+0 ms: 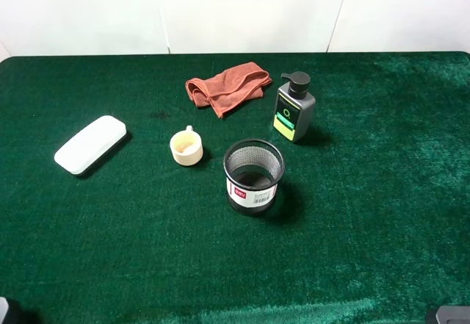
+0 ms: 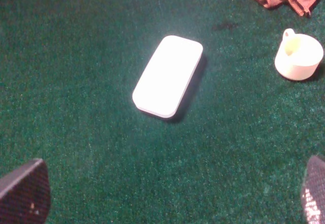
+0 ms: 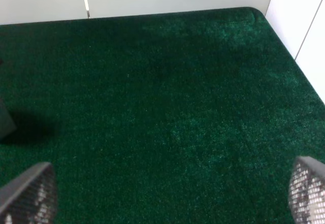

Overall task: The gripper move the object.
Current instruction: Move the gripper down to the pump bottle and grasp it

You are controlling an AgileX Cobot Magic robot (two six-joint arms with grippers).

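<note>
The dark grey pump bottle [image 1: 294, 111], with a black pump top and a yellow-green label, stands upright right of centre at the back of the green table. No gripper is near it. My left gripper [image 2: 167, 193] is open and empty, its fingertips wide apart, well above the felt in front of a white case [image 2: 168, 76]. My right gripper [image 3: 167, 193] is open and empty over bare felt at the table's front right. A dark edge at the border of the right wrist view [image 3: 5, 121] casts a shadow; I cannot tell what it is.
A black mesh cup [image 1: 253, 175] with a barcode label stands in front of the bottle. A cream cup [image 1: 186, 147] sits left of it. An orange cloth [image 1: 228, 89] lies at the back, and the white case [image 1: 90, 144] at the left. A white wall bounds the table behind.
</note>
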